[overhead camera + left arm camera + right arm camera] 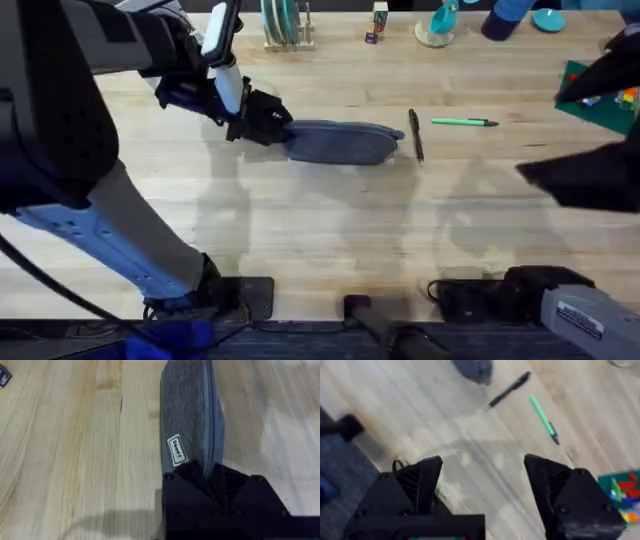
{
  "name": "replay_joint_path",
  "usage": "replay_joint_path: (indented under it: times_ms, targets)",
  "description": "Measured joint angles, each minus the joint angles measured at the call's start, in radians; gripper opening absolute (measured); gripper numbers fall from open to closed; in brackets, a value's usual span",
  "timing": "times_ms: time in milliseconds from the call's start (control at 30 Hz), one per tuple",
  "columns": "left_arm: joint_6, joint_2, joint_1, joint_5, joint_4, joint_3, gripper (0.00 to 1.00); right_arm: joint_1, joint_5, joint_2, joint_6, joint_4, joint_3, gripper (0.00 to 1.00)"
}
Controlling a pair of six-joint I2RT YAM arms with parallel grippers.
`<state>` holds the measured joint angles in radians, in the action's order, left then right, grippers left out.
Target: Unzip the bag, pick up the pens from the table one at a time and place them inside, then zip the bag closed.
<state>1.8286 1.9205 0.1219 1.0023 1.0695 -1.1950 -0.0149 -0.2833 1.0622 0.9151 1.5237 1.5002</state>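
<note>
The blue-grey bag (340, 142) lies flat on the table (330, 230), its zipper edge running along its length (212, 415). My left gripper (268, 122) is at the bag's left end, its black fingers (190, 490) shut on that end of the bag (186, 425). A black pen (416, 135) lies just past the bag's right end, and a green pen (463, 122) lies farther right. In the right wrist view the right gripper (482, 490) hangs open and empty above the table, well away from the black pen (509, 390) and green pen (542, 419).
A plate rack (285, 25), a small box (378, 20) and teal and blue items (440, 25) line the far edge. A green tray of coloured bricks (600, 95) sits at the right. The right arm (590, 175) looms dark over the right side.
</note>
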Motion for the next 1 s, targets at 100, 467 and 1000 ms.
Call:
replay_joint_path:
  times_ms: [100,467,1000]
  targets:
    - [0.000,0.000,0.000,0.000,0.000,0.000,0.044,-0.024,-0.057,0.000,0.084,-0.021,-0.070,0.996]
    - [0.000,0.000,0.000,0.000,0.000,0.000,0.044,-0.128,-0.311,0.001,0.366,-0.238,-0.320,0.995]
    - [0.000,0.000,0.000,0.000,0.000,0.000,0.043,-0.123,-0.485,0.269,0.529,-0.520,-0.466,0.996]
